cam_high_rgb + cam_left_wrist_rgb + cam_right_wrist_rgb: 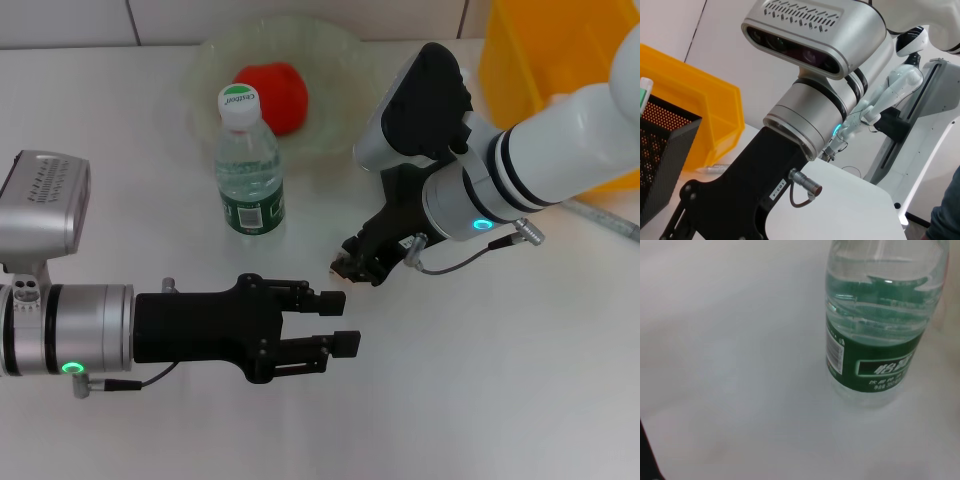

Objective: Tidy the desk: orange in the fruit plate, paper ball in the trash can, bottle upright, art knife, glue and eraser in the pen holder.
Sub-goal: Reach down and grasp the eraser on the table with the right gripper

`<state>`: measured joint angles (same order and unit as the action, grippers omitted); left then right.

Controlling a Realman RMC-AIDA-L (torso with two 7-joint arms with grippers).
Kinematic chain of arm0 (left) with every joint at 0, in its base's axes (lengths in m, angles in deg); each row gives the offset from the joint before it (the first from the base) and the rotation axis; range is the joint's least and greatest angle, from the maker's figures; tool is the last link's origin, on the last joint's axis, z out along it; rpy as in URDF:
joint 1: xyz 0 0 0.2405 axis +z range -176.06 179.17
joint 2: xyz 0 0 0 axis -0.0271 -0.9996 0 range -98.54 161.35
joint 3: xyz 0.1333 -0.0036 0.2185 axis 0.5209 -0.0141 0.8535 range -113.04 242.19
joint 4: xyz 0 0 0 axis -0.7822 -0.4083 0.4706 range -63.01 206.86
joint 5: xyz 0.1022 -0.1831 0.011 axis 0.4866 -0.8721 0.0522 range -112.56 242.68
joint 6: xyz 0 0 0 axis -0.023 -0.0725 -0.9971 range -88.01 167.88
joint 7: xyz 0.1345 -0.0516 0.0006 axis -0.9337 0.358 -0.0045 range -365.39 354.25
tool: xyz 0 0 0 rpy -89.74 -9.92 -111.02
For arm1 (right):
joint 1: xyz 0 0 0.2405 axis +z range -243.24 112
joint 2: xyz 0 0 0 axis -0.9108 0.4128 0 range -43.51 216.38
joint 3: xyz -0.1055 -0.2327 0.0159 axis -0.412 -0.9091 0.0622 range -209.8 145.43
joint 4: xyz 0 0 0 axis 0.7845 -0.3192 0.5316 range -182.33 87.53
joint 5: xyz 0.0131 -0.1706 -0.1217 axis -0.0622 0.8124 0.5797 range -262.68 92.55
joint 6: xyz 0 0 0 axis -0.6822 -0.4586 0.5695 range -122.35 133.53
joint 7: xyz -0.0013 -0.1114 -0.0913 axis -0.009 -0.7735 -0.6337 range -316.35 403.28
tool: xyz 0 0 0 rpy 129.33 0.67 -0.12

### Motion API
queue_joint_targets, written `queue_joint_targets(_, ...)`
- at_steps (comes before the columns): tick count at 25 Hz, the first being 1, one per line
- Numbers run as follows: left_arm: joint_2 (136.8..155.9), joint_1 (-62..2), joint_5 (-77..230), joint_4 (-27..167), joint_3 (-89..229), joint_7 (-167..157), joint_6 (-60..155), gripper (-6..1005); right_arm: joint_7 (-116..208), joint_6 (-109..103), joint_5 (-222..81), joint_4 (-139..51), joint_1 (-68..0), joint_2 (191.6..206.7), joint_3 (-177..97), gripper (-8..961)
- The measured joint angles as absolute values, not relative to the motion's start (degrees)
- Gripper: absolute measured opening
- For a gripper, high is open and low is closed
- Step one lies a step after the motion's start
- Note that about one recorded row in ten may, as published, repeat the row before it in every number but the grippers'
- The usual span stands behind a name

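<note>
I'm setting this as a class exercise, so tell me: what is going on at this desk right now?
A two-armed robot is tidying. The orange already sits in the fruit plate, and the bottle stands upright on the table. The right gripper is low over the table just beside the bottle. The left gripper hovers open nearby, holding nothing. The trash can stands behind.

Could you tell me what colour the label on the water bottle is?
Dark green with white print and a barcode; the bottle label shows best in the right wrist view.

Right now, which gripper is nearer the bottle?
The right gripper, low on the desk beside the bottle; the left gripper, fingers open, sits farther toward the robot.
</note>
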<state>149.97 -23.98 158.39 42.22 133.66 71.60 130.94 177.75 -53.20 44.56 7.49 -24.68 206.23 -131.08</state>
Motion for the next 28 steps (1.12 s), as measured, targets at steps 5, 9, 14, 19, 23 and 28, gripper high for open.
queue_joint_targets(5,149.97,-24.02,158.39,42.22,133.66,71.45,130.89,558,177.75,-53.03,44.56,7.57,-24.7,206.22,-131.07,250)
queue_joint_targets(9,149.97,-23.99,158.34,42.22,133.62,71.38,130.89,558,177.75,-53.83,43.62,10.23,-26.13,206.05,-130.73,216)
queue_joint_targets(14,149.97,-23.81,158.22,42.22,133.09,71.16,131.21,558,174.78,-58.67,40.14,21.16,-33.18,205.71,-123.79,162)
queue_joint_targets(19,149.93,-23.86,158.15,42.22,133.11,71.11,131.24,559,169.38,-64.02,31.55,28.54,-39.32,205.57,-110.78,121)
queue_joint_targets(23,149.89,-23.95,158.13,42.18,133.13,71.17,131.25,559,166.95,-68.42,30.57,28.83,-39.7,205.54,-106.48,125)
queue_joint_targets(28,149.88,-24.09,158.12,41.8,133.13,71.47,131.25,560,168.17,-73.63,38.48,26.03,-35.53,205.7,-108.05,130)
